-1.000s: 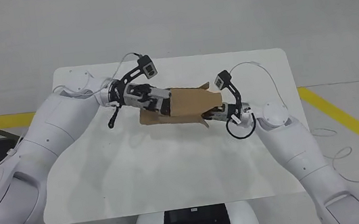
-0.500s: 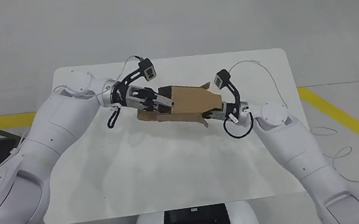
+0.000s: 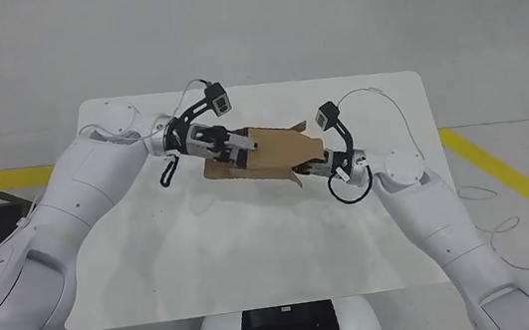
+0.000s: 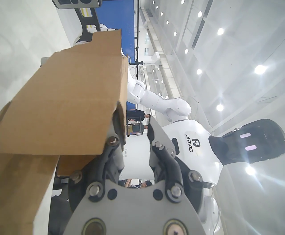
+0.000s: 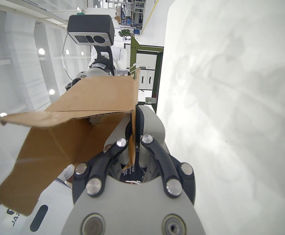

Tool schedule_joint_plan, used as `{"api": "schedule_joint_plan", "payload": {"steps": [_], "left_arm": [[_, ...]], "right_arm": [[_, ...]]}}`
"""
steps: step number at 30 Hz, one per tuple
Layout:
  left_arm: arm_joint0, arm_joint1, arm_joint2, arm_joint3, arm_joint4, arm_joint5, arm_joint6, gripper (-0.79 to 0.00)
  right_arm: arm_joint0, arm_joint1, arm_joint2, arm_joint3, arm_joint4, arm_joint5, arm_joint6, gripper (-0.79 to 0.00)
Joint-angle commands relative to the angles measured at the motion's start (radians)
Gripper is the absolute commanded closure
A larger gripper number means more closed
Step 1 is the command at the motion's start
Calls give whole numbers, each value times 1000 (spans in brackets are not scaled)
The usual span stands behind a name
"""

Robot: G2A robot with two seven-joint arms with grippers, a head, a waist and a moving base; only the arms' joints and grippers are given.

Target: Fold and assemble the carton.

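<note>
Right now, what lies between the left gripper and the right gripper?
The carton spans the whole stretch from the left gripper to the right gripper, which pinches one of its flaps; the top view shows it.

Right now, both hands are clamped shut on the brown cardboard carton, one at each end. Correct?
Not quite. Only the right hand is clamped shut on the brown cardboard carton, pinching one wall. The left hand is at its end but open: the left wrist view shows an empty gap between its fingers, the cardboard lying beside one.
</note>
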Motion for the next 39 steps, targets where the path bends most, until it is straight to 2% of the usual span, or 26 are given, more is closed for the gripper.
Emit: {"api": "schedule_joint_plan", "payload": {"steps": [1, 3, 5, 7, 8, 13, 16, 32, 33, 34, 35, 36, 39], "left_arm": [[2, 0, -5, -1, 8, 0, 0, -785], [5, -2, -9, -3, 14, 0, 0, -776], [6, -4, -11, -2, 23, 0, 0, -720], [6, -7, -14, 0, 28, 0, 0, -554], [5, -8, -15, 1, 31, 0, 0, -416], [4, -16, -25, 5, 38, 0, 0, -246], [6, -19, -34, 8, 39, 0, 0, 0], [16, -22, -49, 10, 65, 0, 0, 0], [16, -22, -49, 11, 66, 0, 0, 0], [16, -22, -50, 12, 65, 0, 0, 0], [16, -23, -52, 15, 63, 0, 0, 0], [15, -22, -56, 17, 59, 0, 0, 0], [13, -20, -70, 33, 51, 0, 0, 0]], "right_arm": [[-1, 0, 0, -2, 0, 1, -1, 0], [-3, 1, 0, -7, 0, 3, -2, 0], [-5, 1, -1, -14, -3, 7, -6, 0], [-7, 2, -1, -21, -6, 11, -10, 0], [-7, 2, -2, -25, -8, 12, -12, 0], [-11, 2, -5, -35, -13, 20, -24, 0], [-12, 2, -6, -38, -12, 22, -29, 0], [-12, 1, -11, -39, -5, 25, -45, 0], [-12, 1, -10, -41, -3, 24, -45, -34], [-14, 1, -7, -42, 3, 20, -49, -283], [-17, 1, -4, -44, 6, 15, -51, -668], [-20, 2, 0, -47, 10, 11, -53, -785], [-36, 8, 26, -54, 20, -13, -58, -785]]}}
